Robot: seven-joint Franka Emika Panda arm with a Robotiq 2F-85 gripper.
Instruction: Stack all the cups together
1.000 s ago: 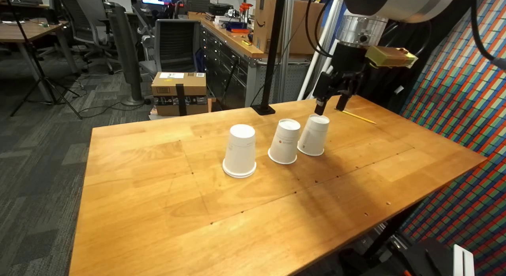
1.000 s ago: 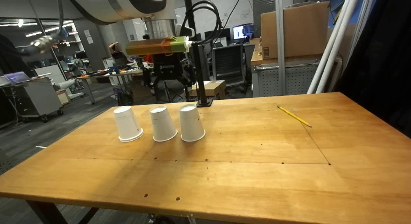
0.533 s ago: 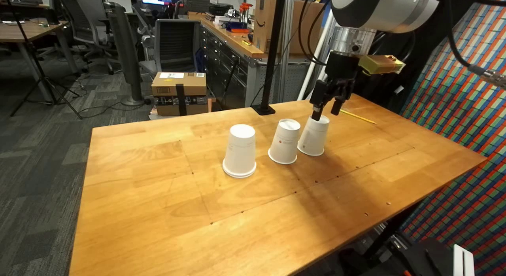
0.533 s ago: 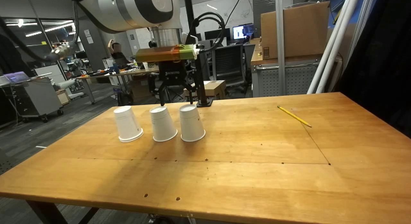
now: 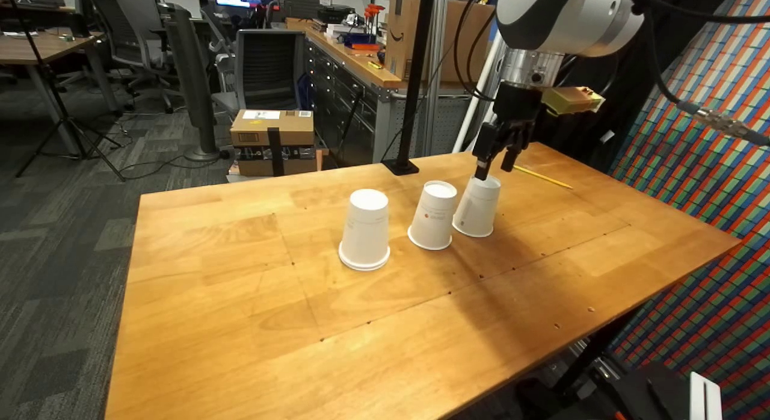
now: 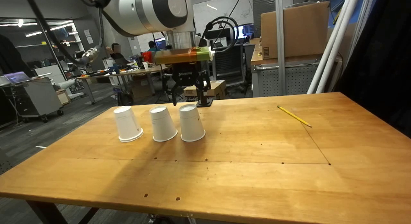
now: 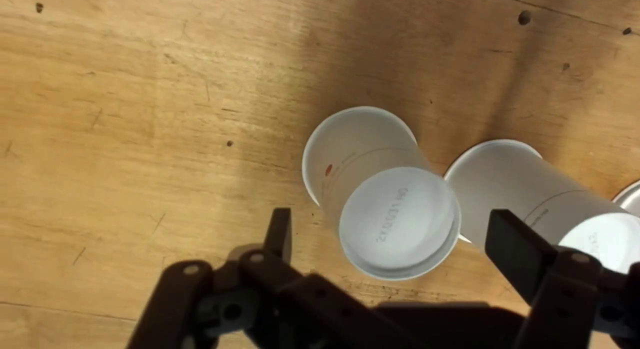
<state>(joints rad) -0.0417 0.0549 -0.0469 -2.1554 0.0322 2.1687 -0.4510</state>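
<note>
Three white cups (image 6: 163, 124) stand upside down in a row on the table (image 6: 257, 185) — two close together, and the third cup (image 6: 128, 124) farther off. The gripper (image 7: 390, 230) hangs over the end cup (image 7: 381, 194) of the close two, its fingers (image 7: 515, 251) wide apart — one on each side in the wrist view. A yellow pencil (image 6: 294, 116) lies well away from the cups.

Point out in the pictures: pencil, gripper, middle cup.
Pencil (image 6: 294, 116): in an exterior view, middle of the shaft.
Gripper (image 5: 494, 172): in an exterior view, gap midway between the fingertips.
Middle cup (image 6: 162, 124): in an exterior view, side wall.
</note>
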